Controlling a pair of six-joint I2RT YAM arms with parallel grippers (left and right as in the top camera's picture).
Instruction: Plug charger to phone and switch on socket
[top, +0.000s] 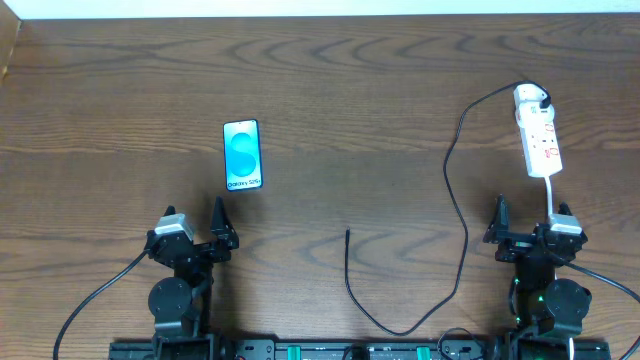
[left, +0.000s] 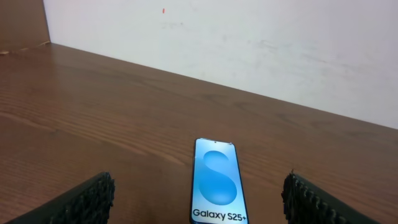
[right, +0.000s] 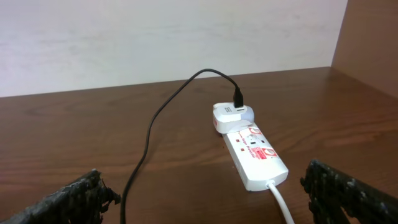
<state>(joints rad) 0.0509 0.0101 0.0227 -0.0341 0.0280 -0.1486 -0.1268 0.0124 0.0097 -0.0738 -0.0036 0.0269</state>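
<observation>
- The charger's (top: 347, 268) free plug tip (top: 347, 234) lies on the table (top: 100, 100) between the two arms, somewhat nearer the left gripper (top: 195, 225) than the right gripper (top: 528, 228). Its last stretch of cable runs near-to-far, with the tip pointing far.
- The phone (top: 242, 155) lies just far of the left gripper, long axis near-to-far and text end facing the jaws. The tip is well apart from it, to the near right.
- The socket (top: 540, 138) lies far of the right gripper, lengthwise near-to-far, with the white adapter (right: 231, 116) at its far end.
- Both pairs of jaws gape wide and hold nothing.
- The dark wood is flat and bare around the tip. The slack loops near the front edge, so it will likely drag.
</observation>
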